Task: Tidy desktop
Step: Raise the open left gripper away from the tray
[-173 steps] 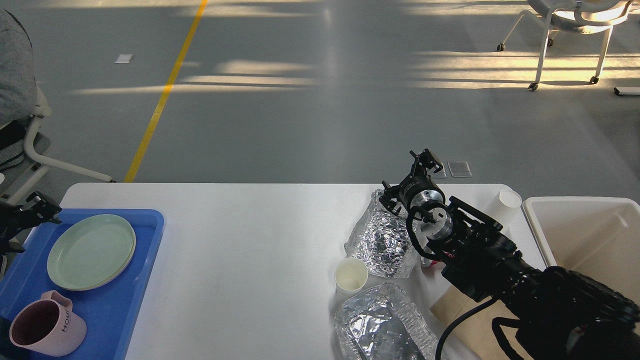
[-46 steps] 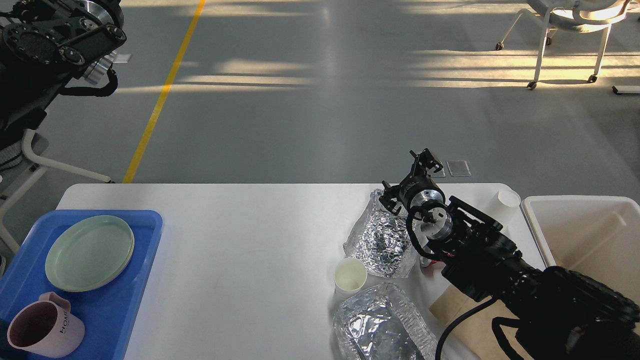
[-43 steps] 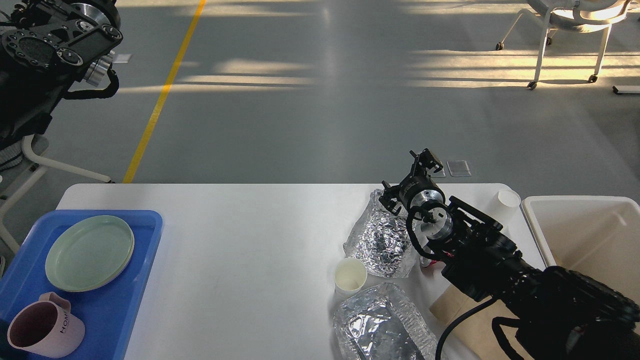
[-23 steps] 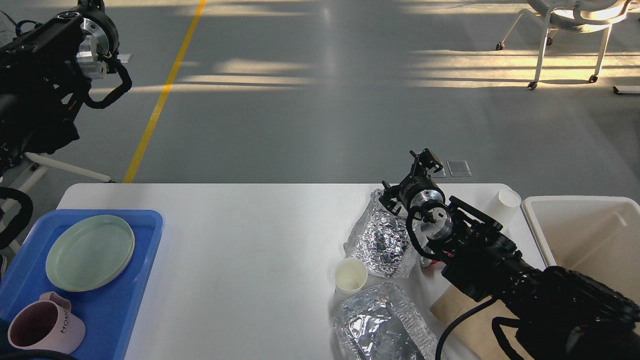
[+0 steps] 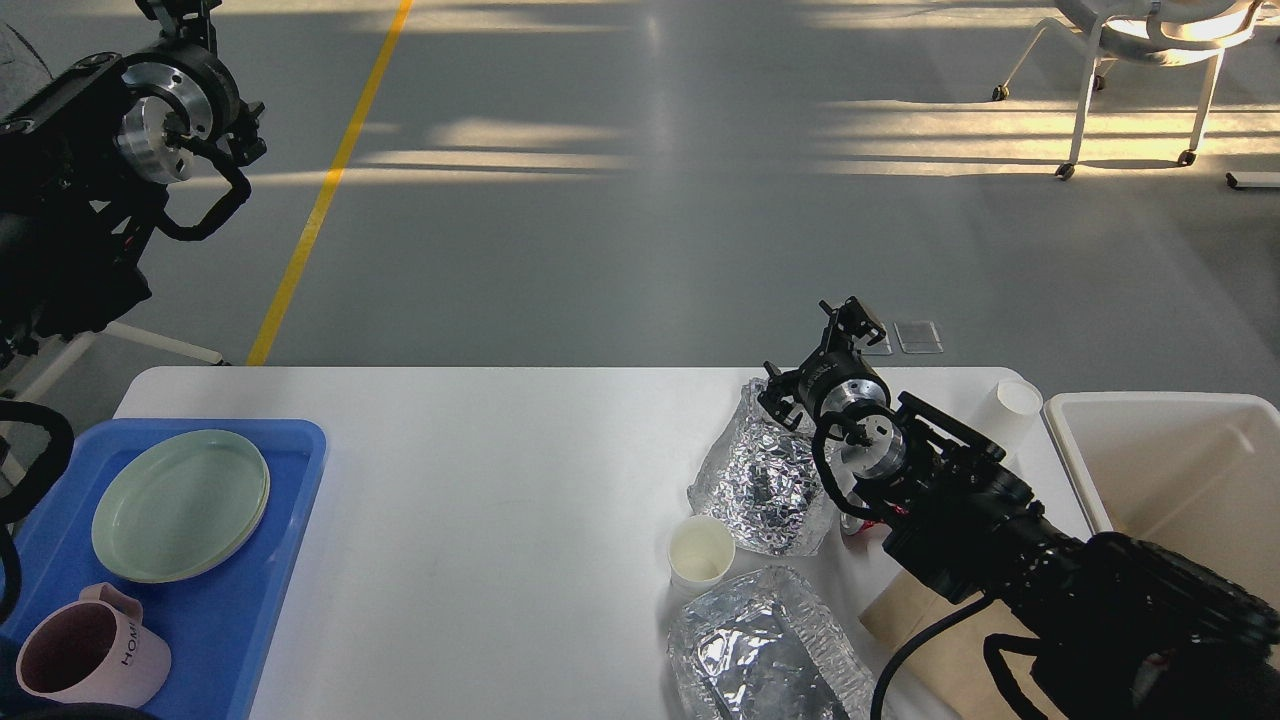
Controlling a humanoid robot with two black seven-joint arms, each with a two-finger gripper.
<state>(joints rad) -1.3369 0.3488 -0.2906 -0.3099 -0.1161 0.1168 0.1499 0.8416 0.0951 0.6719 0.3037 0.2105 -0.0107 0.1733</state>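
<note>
The white desktop bears two crumpled foil sheets, one at the back right and one at the front, with a small paper cup between them. A second paper cup stands by the bin. My right gripper hangs above the table's far edge, just behind the back foil sheet; its fingers are too small and dark to tell apart. My left arm is raised high at the upper left, well off the table. Its gripper is cut off by the top edge.
A blue tray at the front left holds stacked green plates and a pink mug. An off-white bin stands at the right edge. A brown paper sheet lies under my right arm. Chairs stand on the floor behind.
My left arm has risen from beside the blue tray to the upper left, and its wrist has turned upward over the last second. My right arm and the table's things have not moved.
</note>
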